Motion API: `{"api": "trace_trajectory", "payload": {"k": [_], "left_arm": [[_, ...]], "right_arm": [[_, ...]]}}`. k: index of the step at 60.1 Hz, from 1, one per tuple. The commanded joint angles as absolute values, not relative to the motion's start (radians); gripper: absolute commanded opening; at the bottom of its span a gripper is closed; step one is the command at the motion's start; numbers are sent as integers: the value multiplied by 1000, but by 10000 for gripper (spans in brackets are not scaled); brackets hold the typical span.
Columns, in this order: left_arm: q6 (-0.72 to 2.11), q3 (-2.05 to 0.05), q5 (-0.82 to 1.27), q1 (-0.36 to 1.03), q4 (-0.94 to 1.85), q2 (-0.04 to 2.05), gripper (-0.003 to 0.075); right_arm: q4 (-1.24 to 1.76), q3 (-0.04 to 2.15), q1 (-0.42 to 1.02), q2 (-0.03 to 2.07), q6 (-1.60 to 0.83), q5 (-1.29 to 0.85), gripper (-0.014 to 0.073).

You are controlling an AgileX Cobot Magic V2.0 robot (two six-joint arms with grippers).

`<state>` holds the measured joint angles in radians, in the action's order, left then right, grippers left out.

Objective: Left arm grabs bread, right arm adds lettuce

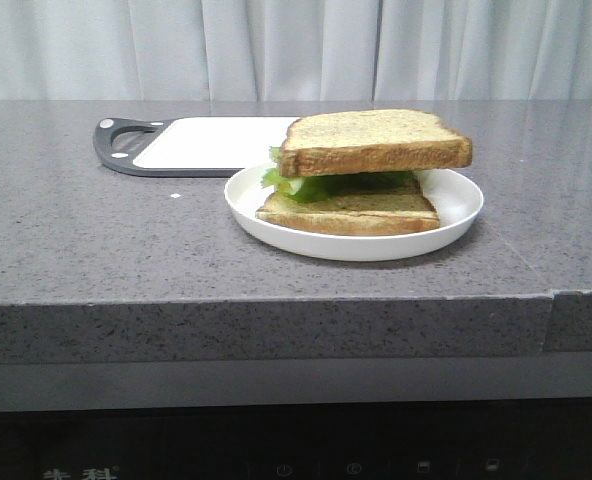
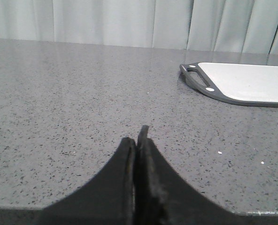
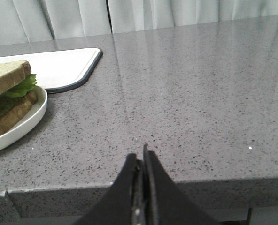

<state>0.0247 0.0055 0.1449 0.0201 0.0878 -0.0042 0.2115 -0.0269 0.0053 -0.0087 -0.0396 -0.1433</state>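
A thick slice of bread (image 1: 374,141) lies on top of a green lettuce leaf (image 1: 321,185), which rests on a thinner slice (image 1: 348,213) in a white plate (image 1: 454,215). The right wrist view shows the bread (image 3: 5,77), lettuce (image 3: 20,86) and plate (image 3: 21,126) far off to one side. My left gripper (image 2: 137,137) is shut with nothing in it, low over bare counter. My right gripper (image 3: 140,157) is shut and empty, at the counter's front edge. Neither arm shows in the front view.
A white cutting board with a dark rim and handle (image 1: 191,145) lies behind the plate, left of it; it also appears as the board (image 2: 244,84) and the board (image 3: 59,70). The grey speckled counter (image 1: 96,230) ends at a front edge. Curtains hang behind.
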Motion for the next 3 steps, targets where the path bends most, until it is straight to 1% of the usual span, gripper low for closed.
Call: {"api": "trace_trajectory", "payload": {"k": [1,3], "left_arm": [[16,9,57,19,97,-22,-21],[16,9,57,19,97,-22,-21]], "right_arm": [[203,-24,-2,-31,-43,-59,-61],[203,-24,-2,-31,-43,-59,-61]]}}
